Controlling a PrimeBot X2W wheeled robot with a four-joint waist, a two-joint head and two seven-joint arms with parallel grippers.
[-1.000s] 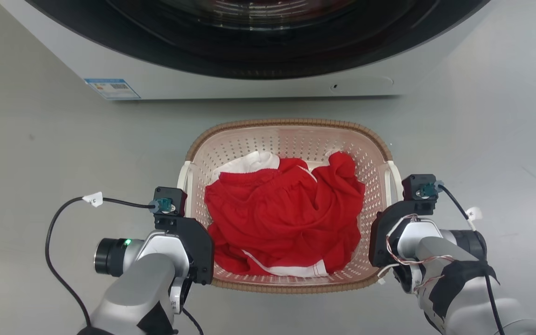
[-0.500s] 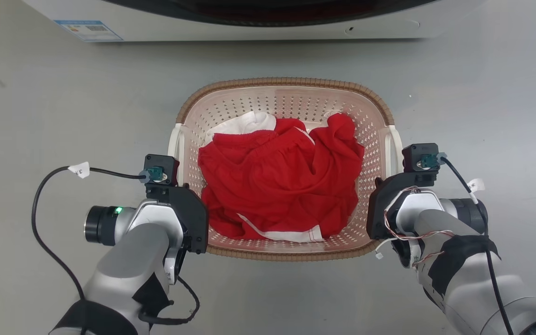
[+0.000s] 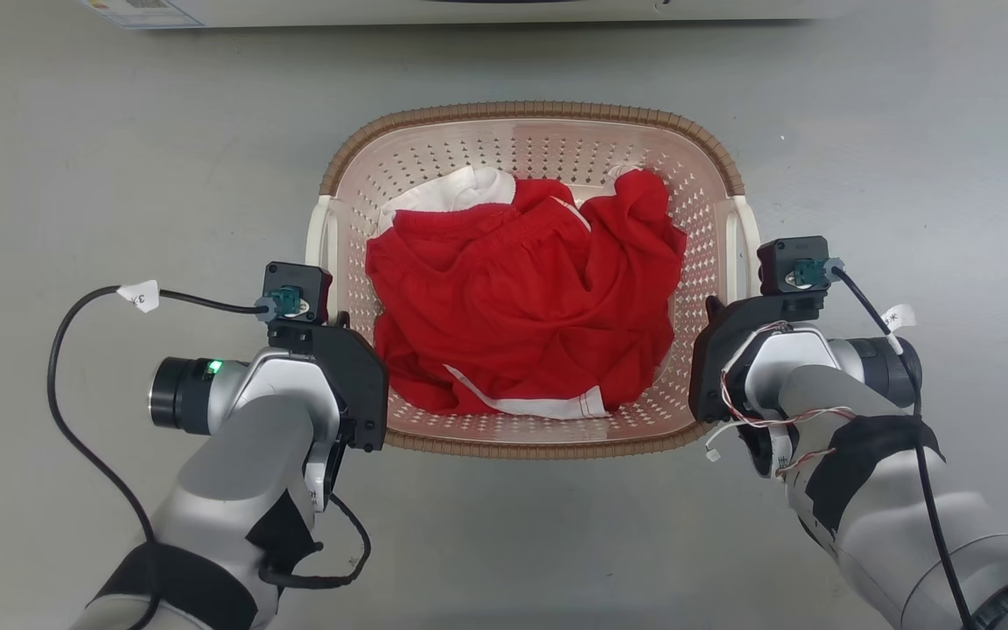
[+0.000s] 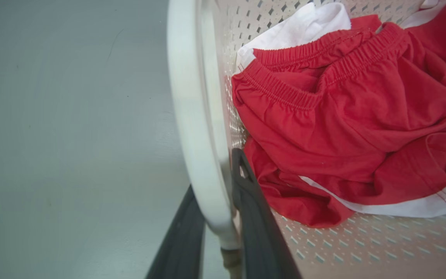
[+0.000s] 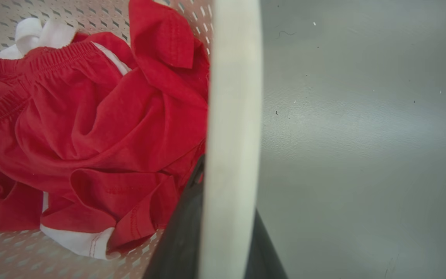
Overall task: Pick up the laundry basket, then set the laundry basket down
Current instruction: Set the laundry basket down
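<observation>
We find the laundry basket (image 3: pixel 530 112) over the grey floor (image 3: pixel 119 131), just short of the washer (image 3: pixel 469 10) and loaded with red clothing (image 3: pixel 521 289); whether it rests or hangs clear we cannot tell. The left forearm (image 3: pixel 241 490) and right forearm (image 3: pixel 889 525) reach forward from the lower corners, wrists turned inward. The left gripper (image 4: pixel 217 186) is closed narrowly on the left white handle (image 4: pixel 192 116), one finger on each side of the bar, and the right gripper (image 5: pixel 229 190) likewise clamps the right white handle (image 5: pixel 234 97).
</observation>
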